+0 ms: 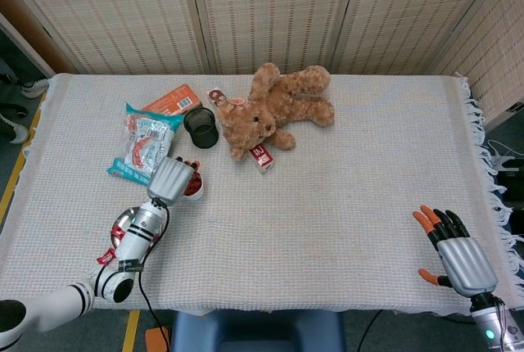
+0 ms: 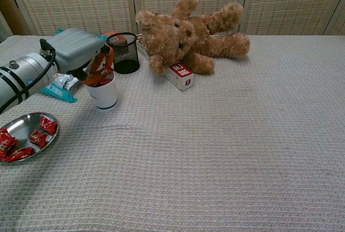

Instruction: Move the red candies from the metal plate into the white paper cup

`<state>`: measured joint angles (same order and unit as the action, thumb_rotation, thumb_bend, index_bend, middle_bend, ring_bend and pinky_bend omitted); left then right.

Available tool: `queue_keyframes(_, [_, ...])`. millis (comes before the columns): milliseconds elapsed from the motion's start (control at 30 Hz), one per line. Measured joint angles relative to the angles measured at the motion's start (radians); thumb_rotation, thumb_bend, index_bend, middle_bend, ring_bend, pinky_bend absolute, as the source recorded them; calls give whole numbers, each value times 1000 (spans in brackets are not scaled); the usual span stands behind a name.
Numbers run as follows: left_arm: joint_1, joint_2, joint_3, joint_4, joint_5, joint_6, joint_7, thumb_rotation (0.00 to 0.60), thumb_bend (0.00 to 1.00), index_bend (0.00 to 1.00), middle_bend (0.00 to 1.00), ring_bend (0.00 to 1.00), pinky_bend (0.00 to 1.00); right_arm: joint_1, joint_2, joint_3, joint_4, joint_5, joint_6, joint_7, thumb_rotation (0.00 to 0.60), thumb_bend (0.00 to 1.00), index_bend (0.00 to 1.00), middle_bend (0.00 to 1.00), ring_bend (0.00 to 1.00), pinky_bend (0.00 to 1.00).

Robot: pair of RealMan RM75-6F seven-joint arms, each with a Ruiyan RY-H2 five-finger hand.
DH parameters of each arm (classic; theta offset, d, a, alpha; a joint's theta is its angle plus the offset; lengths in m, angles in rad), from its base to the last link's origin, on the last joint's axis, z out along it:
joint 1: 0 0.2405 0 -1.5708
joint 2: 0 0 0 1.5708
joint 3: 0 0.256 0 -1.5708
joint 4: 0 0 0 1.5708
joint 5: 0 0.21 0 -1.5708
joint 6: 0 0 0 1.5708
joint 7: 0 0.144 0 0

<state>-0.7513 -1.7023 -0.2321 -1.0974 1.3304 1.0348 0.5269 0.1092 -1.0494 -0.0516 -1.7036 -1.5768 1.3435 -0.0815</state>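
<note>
The white paper cup (image 2: 103, 96) stands left of centre, with red candies inside it (image 1: 193, 189). My left hand (image 2: 81, 54) hovers right over the cup, fingers curled down at its mouth and pinching a red candy (image 2: 105, 72). In the head view the left hand (image 1: 171, 178) hides most of the cup. The metal plate (image 2: 22, 126) lies at the front left with several red candies (image 2: 47, 125) on it. My right hand (image 1: 455, 255) hovers near the front right corner of the table, fingers spread and holding nothing.
A brown teddy bear (image 2: 188, 29) lies at the back, with a small red-and-white box (image 2: 180, 75) by it. A black mesh cup (image 2: 123, 53), a teal snack bag (image 1: 146, 146) and an orange packet (image 1: 173, 100) sit behind the paper cup.
</note>
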Motion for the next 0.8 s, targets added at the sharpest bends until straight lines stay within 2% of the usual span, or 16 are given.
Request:
queue_keyframes(100, [3,12,13,-10,3,5,10,600,445,356,474,465,877,1,-1,-1,0,-1,-3,-3,600,50,0,0,0,0])
queue_keyframes(300, [10,40,28,-73,10,23,14,600,410,189,331,399,872,0,-1,-2,-2,-4,0,-4,600,50,0,0,0,0])
queue_keyframes(533, [30,77,43,-154,22,69,17,600,403,161,300,391,877,-2,3,-6,-2,-14,7,5,600,50,0,0,0,0])
queue_keyframes(633, [60,112,61,-213,49,121,-4,600,401,162,301,425,885,-3,5,-7,-2,-17,8,11,600,50,0,0,0,0])
queue_keyframes(700, [98,148,90,-263,77,166,-31,600,395,168,303,479,898,-3,7,-8,-2,-22,11,14,600,50,0,0,0,0])
queue_keyframes(800, [173,200,151,-313,114,236,-70,600,385,177,319,505,916,-5,8,-12,-3,-35,17,17,600,50,0,0,0,0])
